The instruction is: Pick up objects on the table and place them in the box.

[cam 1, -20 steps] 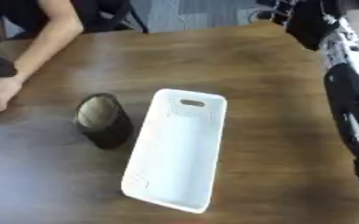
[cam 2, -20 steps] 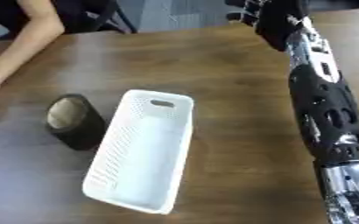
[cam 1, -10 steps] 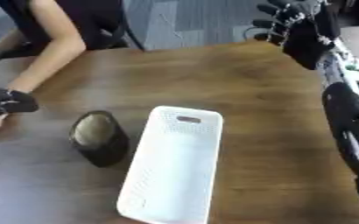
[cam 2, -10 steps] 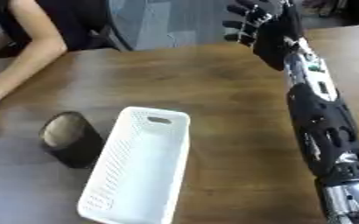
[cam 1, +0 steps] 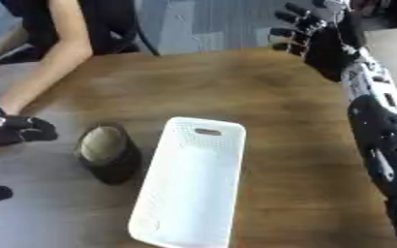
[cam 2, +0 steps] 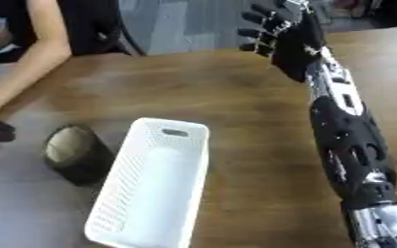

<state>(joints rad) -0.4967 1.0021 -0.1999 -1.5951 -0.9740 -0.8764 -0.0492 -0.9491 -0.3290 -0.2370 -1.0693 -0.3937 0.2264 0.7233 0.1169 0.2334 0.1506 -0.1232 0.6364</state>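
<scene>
Right hand (cam 2: 288, 39) raised over the far edge of the wooden table (cam 1: 261, 106), arm fully extended, fingers spread apart and holding nothing. Left hand (cam 1: 7, 130) visible at the left border of the left eye view, fingers curled; whether it holds anything cannot be told. White perforated box (cam 1: 190, 184) lies lengthwise near the table's centre, nothing seen inside. Dark round object with a tan top (cam 1: 107, 153) rests on the table just beside the box's left wall

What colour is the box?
White, perforated box; clearest in the left eye view.
</scene>
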